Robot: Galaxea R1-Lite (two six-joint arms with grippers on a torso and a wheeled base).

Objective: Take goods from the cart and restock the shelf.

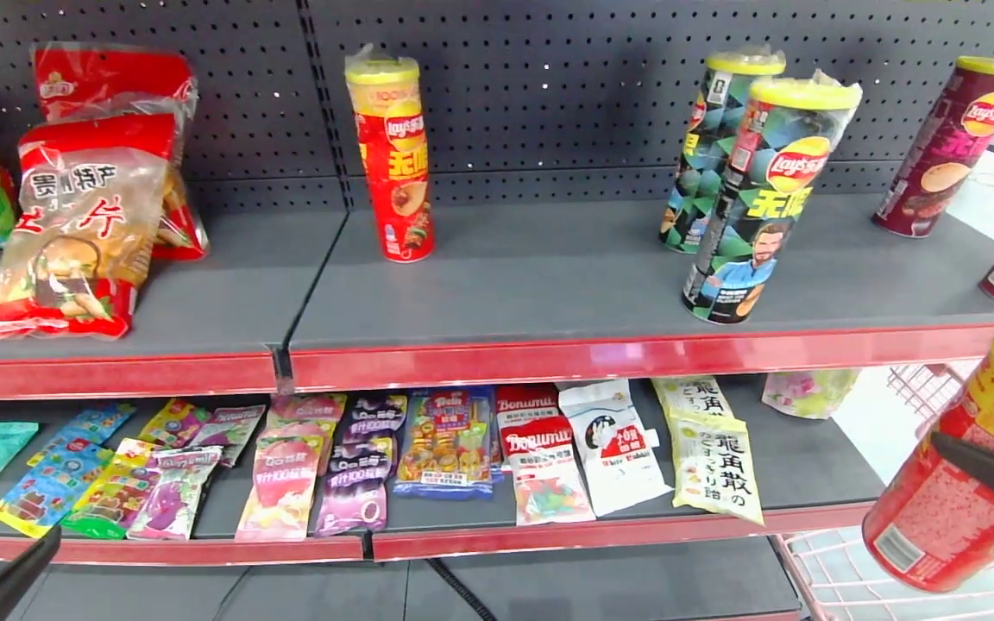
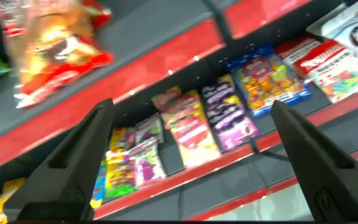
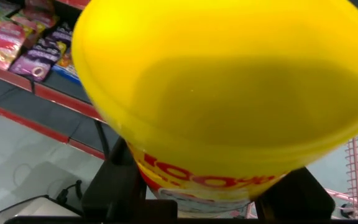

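My right gripper (image 1: 976,474) is shut on a red chip can with a yellow lid (image 1: 946,483), held tilted at the lower right, in front of the shelf's right end and above the cart (image 1: 833,578). In the right wrist view the can's yellow lid (image 3: 229,81) looms large, with dark fingers (image 3: 114,186) on either side of the can's body. My left gripper (image 2: 191,155) is open with nothing between its fingers, low on the left before the lower shelf (image 2: 253,143) of candy packets. One of its fingers (image 1: 5,582) shows in the head view's corner.
The upper shelf (image 1: 549,285) holds a red can (image 1: 393,155), two dark patterned cans (image 1: 756,198), maroon cans (image 1: 946,147) at the right and snack bags (image 1: 74,233) at the left, with bare room between the cans. Flat packets (image 1: 445,440) line the lower shelf.
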